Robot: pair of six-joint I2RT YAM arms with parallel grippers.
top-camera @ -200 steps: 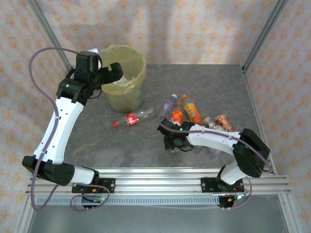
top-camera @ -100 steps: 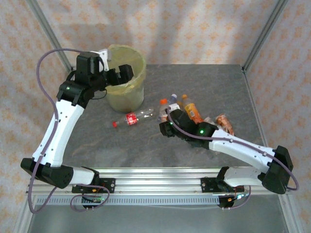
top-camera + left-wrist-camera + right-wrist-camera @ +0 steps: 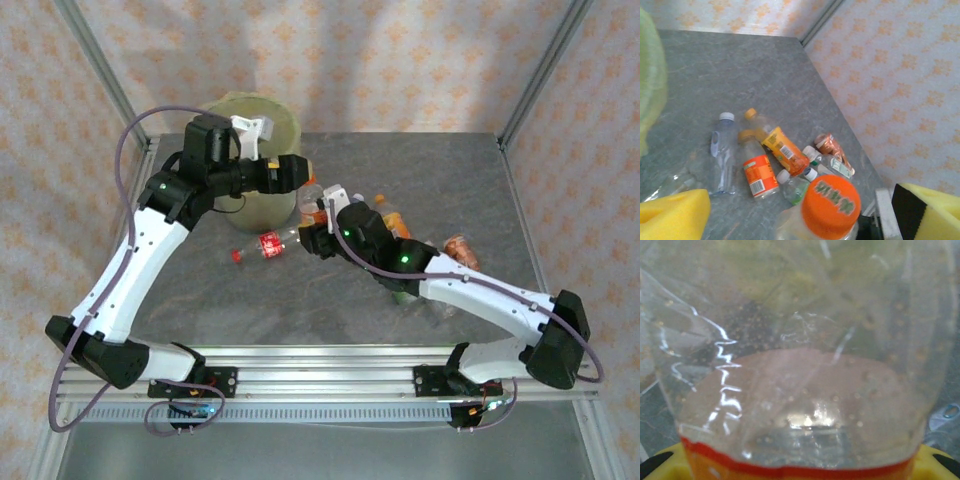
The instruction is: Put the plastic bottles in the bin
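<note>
While the right gripper [image 3: 318,218] clamps an orange-capped bottle [image 3: 830,206] aloft beside the bin [image 3: 280,122], left gripper [image 3: 297,172] spread wide either side of its cap, other bottles [image 3: 759,172] clustered on the table [image 3: 430,170]

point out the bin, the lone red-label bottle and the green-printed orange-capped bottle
bin [image 3: 262,212]: top view, front wall
red-label bottle [image 3: 270,244]: top view, its label
orange-capped bottle [image 3: 831,202]: left wrist view, cap top
</note>
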